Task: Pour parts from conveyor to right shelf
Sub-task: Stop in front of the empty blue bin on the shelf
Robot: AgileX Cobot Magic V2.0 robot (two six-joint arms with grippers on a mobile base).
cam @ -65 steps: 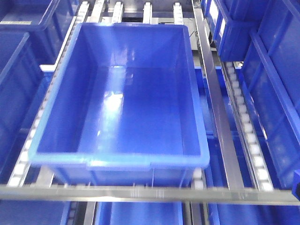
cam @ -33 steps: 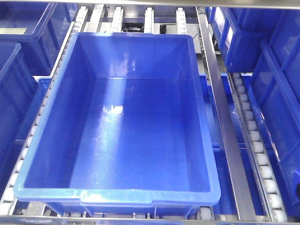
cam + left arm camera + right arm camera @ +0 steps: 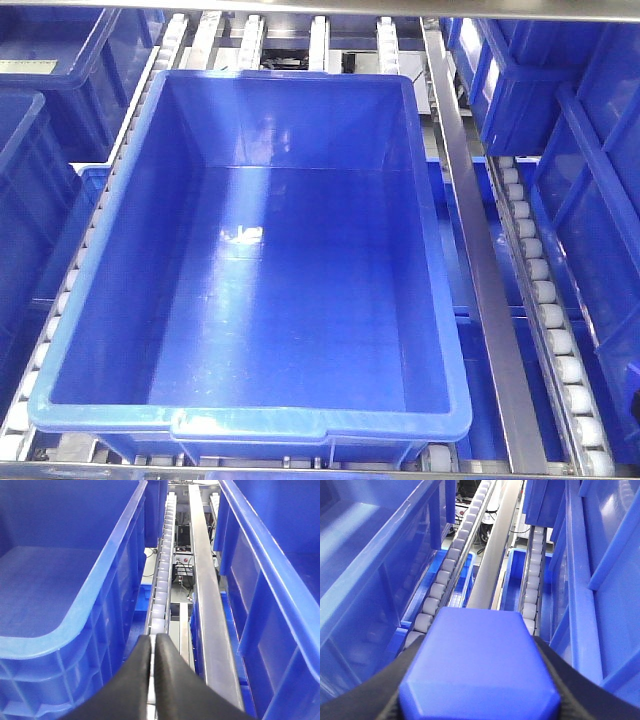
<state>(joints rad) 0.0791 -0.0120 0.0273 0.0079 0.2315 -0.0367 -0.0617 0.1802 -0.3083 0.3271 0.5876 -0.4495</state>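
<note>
- Exterior front-facing view: a second ago the bin (image 3: pixel 250 422) on the shelf (image 3: pixel 480 260) was blurred and sat farther off; now it is sharp and fills the frame, and it has barely shifted over the last half second
- From that I judge the approach to the shelf is about done and the base has nearly settled; what is left is to bring the block over a bin and tip it out
- The bin holds nothing yet
- The right gripper (image 3: pixel 477 685) pinches the block (image 3: pixel 477 655) between its dark fingers (image 3: pixel 572 682); the block fills the low part of the wrist view, and its stud cannot be seen
- Ahead of this gripper run a steel rail (image 3: pixel 490 565) and rollers (image 3: pixel 437 587), with bin walls close on both sides, so it seems to hang over the gap between bins, not over one
- The left gripper (image 3: pixel 153 645) has its fingers pressed together with nothing between them; rollers run straight ahead, with a bin just to its left and another to its right
- Roller conveyor tracks are in every view
- No brand, label or writing can be read anywhere
</note>
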